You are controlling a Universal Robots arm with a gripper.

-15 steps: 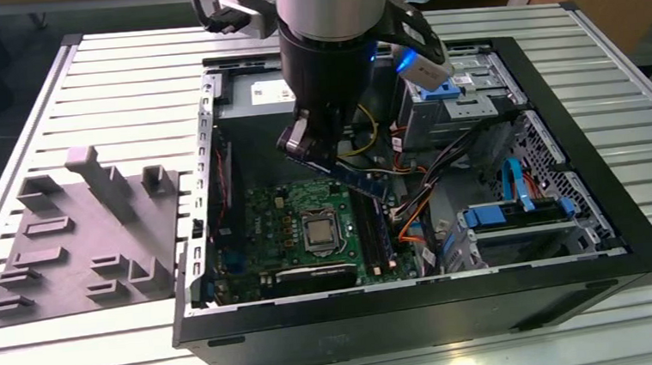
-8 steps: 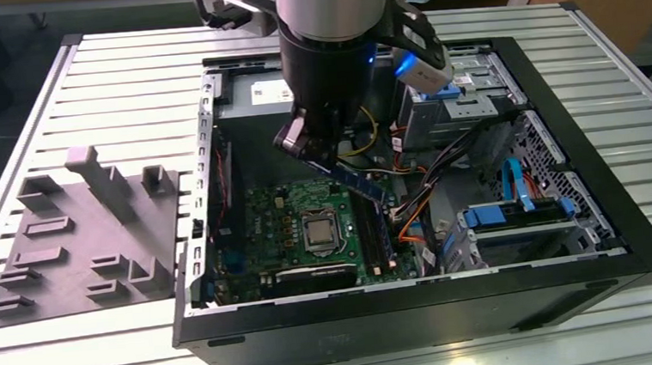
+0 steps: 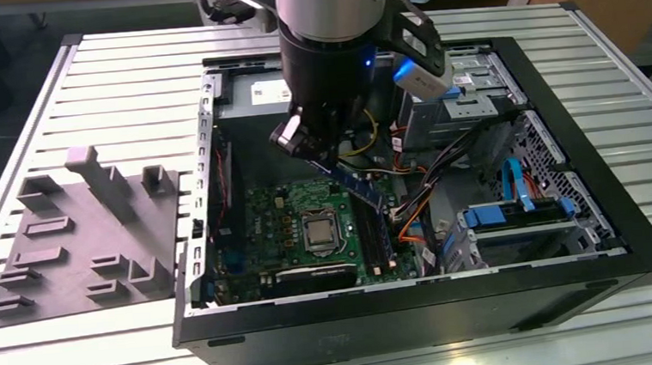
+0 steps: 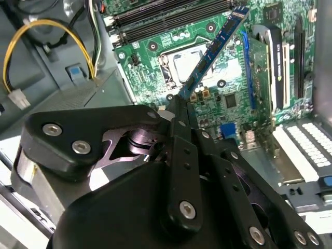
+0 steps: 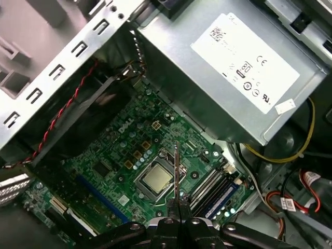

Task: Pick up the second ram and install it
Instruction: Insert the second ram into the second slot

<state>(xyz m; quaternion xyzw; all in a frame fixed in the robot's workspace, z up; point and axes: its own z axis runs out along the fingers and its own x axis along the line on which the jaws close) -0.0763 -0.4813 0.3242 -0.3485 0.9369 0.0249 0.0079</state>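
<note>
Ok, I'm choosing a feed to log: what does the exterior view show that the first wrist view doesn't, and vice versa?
Exterior view adds the whole of the grey moulded holder on the slatted table beside the computer case, and the blue drive-bay clips. First wrist view adds the power supply's labelled face, which the arm largely covers from outside. Both share the claw shut on the second ram, tilted above the green motherboard near the CPU socket.

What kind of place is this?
Probably a robotics lab bench: an open computer case on a slotted metal table, a grey fixture tray beside it, and the pincer holding the second ram.
</note>
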